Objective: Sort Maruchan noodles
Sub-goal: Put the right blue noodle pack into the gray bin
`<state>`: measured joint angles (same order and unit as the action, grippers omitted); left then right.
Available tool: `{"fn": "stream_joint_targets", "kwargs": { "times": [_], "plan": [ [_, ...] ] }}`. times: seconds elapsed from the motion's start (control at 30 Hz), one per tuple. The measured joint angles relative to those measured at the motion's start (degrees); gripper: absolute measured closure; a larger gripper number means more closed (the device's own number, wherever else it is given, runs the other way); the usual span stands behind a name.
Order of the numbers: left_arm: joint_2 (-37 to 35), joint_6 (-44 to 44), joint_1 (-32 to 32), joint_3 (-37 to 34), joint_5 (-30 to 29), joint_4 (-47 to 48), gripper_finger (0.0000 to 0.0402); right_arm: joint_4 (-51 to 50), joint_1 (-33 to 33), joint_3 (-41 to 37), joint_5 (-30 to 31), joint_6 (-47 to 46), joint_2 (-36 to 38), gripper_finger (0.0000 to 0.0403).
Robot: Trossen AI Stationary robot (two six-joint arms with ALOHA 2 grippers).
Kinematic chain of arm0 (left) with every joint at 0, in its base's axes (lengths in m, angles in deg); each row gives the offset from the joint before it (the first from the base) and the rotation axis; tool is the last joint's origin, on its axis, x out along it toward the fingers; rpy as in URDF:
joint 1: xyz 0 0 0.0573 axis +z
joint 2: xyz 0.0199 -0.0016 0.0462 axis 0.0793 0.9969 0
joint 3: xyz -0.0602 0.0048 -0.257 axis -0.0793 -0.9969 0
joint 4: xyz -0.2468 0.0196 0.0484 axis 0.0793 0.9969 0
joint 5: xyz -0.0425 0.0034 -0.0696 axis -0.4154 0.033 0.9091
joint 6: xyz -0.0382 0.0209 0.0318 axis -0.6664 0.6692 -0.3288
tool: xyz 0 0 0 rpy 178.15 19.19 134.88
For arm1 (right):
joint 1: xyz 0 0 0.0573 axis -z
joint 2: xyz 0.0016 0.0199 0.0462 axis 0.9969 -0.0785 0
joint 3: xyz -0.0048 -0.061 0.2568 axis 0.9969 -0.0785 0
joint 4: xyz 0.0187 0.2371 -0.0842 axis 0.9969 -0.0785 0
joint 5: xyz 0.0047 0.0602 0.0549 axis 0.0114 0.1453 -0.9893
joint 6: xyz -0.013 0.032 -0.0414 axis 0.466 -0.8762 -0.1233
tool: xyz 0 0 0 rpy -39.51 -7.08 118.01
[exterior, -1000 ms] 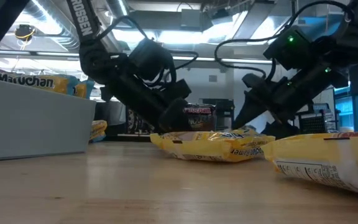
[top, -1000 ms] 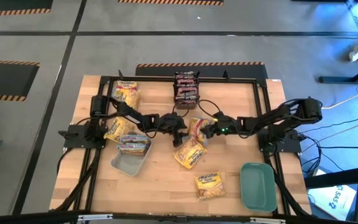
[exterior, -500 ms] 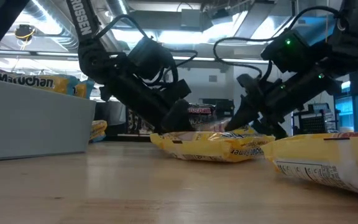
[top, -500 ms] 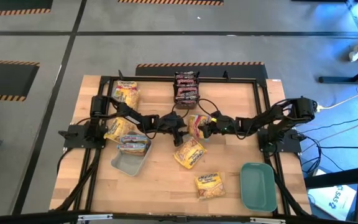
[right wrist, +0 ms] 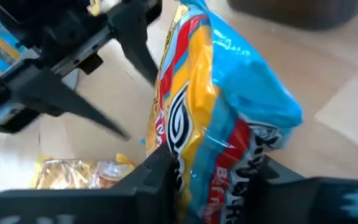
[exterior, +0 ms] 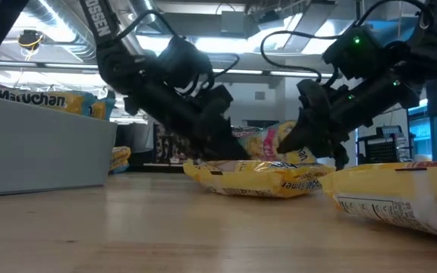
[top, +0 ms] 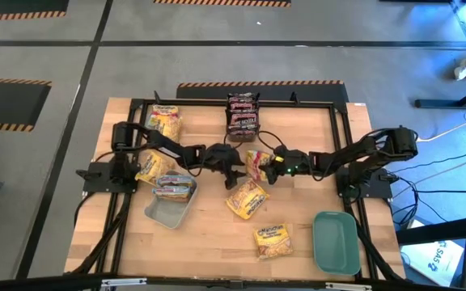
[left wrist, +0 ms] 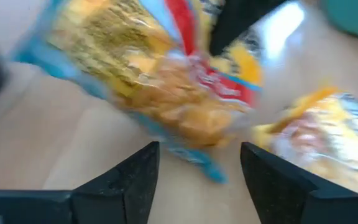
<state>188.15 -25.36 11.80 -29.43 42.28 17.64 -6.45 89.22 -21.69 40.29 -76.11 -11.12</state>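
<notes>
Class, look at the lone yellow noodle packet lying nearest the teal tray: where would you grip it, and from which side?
Probably from above, pinching a crimped short edge of the yellow packet: it lies flat on the table, clear of neighbours, so its sides offer little to grab.

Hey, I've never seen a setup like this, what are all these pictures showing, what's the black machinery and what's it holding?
Two dark robot arms work at a wooden table. One picture looks straight down, one sits at table height, and two come from cameras on the arms' wrists. Scattered ramen packets lie around, plus a grey tray and a teal tray. In the middle, the right pincer is shut on a colourful noodle packet, lifted clear of the table. The left pincer sits beside it with its fingers open, holding nothing.
</notes>
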Motion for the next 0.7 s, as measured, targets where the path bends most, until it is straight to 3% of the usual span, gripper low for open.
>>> {"fn": "stream_joint_targets", "kwargs": {
  "times": [0.17, 0.27, 0.5, 0.7],
  "plan": [
    [-3.18, 0.02, 1.32, -0.03, 13.12, 0.17, 0.0161, -1.8, 0.0, 0.04, -0.16, 4.31, 1.66, 0.0316],
    [-5.17, 0.17, 1.78, -0.03, 17.18, 0.58, 0.0161, -3.21, 0.0, 0.04, -0.38, 5.35, 2.78, 0.0306],
    [-9.87, 4.41, 1.76, -0.06, 17.34, 1.75, 0.0162, -7.42, 0.02, 0.09, -1.79, 9.48, 7.35, 0.0314],
    [-13.45, 4.6, 2.03, -0.07, 13.25, 2.86, 0.0163, -8.92, 0.02, 0.09, -2.37, 13.51, 12.36, 0.0303]
  ]
}}
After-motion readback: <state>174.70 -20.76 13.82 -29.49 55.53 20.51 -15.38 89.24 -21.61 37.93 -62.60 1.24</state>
